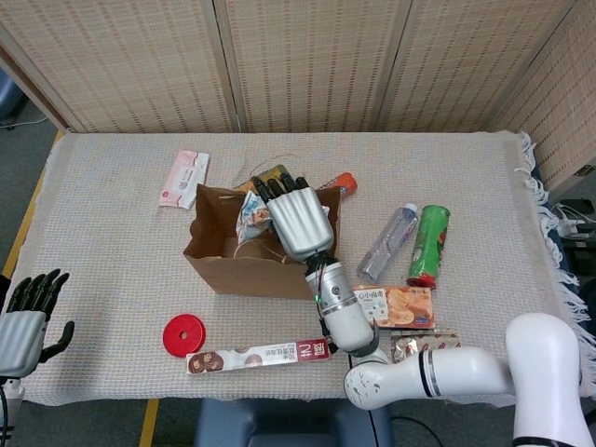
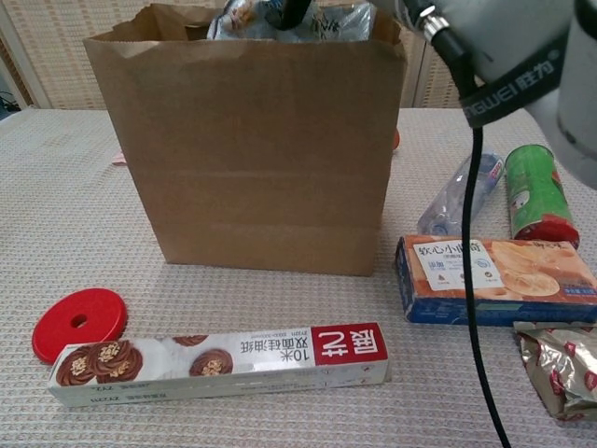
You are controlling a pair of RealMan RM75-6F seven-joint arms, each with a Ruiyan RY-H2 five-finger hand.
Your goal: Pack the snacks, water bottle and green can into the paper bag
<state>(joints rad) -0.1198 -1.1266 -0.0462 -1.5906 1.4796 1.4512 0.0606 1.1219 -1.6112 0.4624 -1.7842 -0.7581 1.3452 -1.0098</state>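
Note:
The brown paper bag [image 1: 264, 263] [image 2: 256, 140] stands open at mid table. My right hand [image 1: 298, 221] hangs over its mouth and grips a crinkly silver snack packet [image 1: 250, 212] [image 2: 322, 21], which dips into the top of the bag. The water bottle [image 1: 388, 242] [image 2: 457, 196] and the green can [image 1: 428, 244] [image 2: 534, 191] lie side by side right of the bag. A cookie box [image 1: 402, 305] [image 2: 494, 278], a foil packet [image 1: 414, 346] [image 2: 564, 369] and a long baking paper box [image 1: 259, 355] [image 2: 219, 362] lie in front. My left hand [image 1: 26, 317] rests empty off the front left corner, fingers apart.
A red disc [image 1: 183, 335] [image 2: 79, 322] lies left of the long box. A pink wipes pack [image 1: 183, 178] and a yellow snack [image 1: 272, 177] sit behind the bag, an orange item [image 1: 343, 182] at its back right. My right forearm [image 2: 504, 47] crosses the chest view's top right.

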